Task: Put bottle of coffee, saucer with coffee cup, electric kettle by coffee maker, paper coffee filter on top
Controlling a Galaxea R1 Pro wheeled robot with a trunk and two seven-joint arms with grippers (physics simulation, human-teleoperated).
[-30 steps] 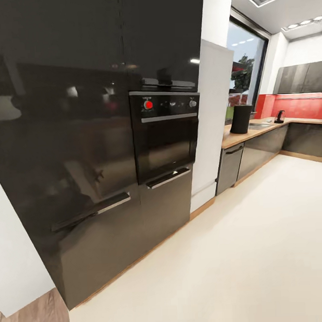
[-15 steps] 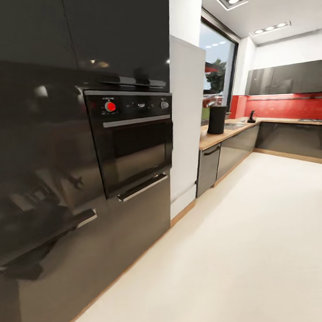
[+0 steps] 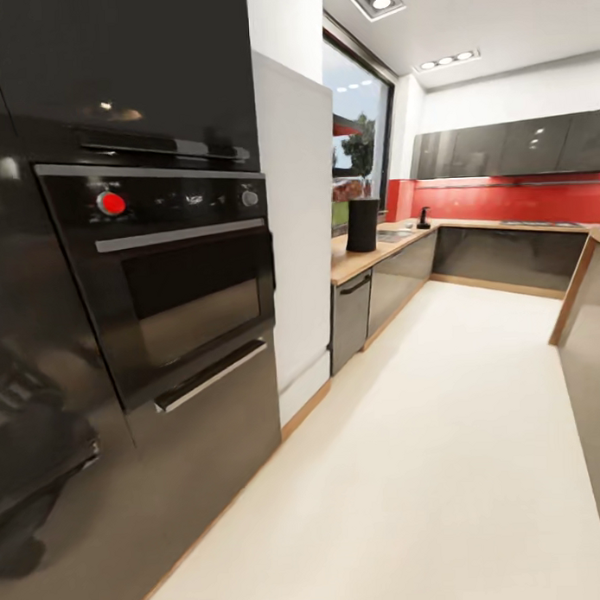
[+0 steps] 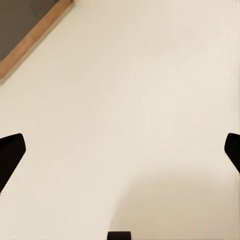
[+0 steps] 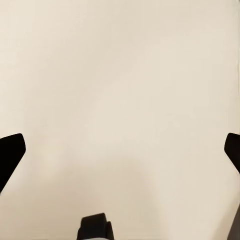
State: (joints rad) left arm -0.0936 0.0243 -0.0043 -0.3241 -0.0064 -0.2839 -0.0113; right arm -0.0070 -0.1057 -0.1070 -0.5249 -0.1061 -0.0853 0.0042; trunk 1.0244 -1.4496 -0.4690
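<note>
At about nine o'clock in the head view stands a glossy black built-in oven (image 3: 174, 278) with a red knob; past it, toward ten, a white panel (image 3: 298, 231). Moving right to roughly twelve, the kitchen countertop (image 3: 355, 256) runs away along the window wall, and the coffee maker (image 3: 362, 225) stands upright on it, well apart from the robot. A small dark item (image 3: 423, 219) sits farther along the counter near one o'clock, too small to name. The cream floor (image 3: 443, 433) spreads from six toward three, with a red backsplash (image 3: 504, 199) at the far wall. The left gripper (image 4: 120, 150) points down at bare floor, its two dark fingertips at opposite edges of the wrist view — spread wide and holding nothing; the right gripper (image 5: 120, 150) reads the same, wide apart and empty. The coffee maker looks tall, rigid and probably heavy with a smooth matte skin, so it would likely slip under a narrow pinch; it only has to stay put. I judge this a travel phase toward the counter — no grasp is in hand yet.
</note>
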